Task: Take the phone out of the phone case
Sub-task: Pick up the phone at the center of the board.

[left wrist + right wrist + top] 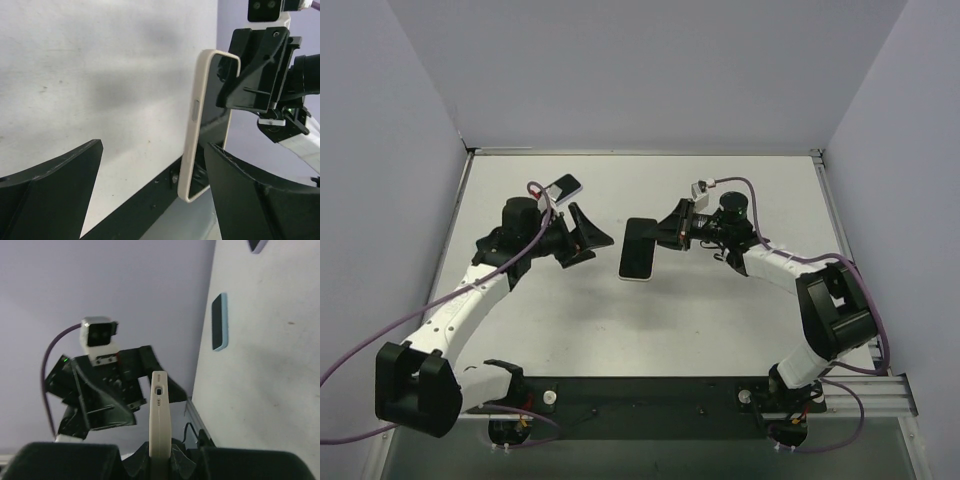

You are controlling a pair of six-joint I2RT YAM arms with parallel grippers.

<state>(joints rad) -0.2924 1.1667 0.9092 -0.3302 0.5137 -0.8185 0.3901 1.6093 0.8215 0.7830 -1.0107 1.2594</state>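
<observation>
Right hand [662, 235]: pressed together on the right edge of the phone [638, 250], pinching it. The phone is near the middle of the counter [720, 320], between the two hands. Its dark face is seen from above, long axis running near to far.

Left wrist view: a cream case [192, 125] rims the dark face all round, with a side button visible on the rim. The right hand clamps one end only. Right wrist view: the cream edge stands upright between the pads, its port and small holes facing the camera. The phone clears the counter.

Left hand [595, 243]: spread wide and holding nothing. It sits just left of the phone, fingers pointing towards it but apart from it.

Also noted: a dark slab with a pale blue rim [563, 186] lies flat on the counter at far left, beyond the left hand.
</observation>
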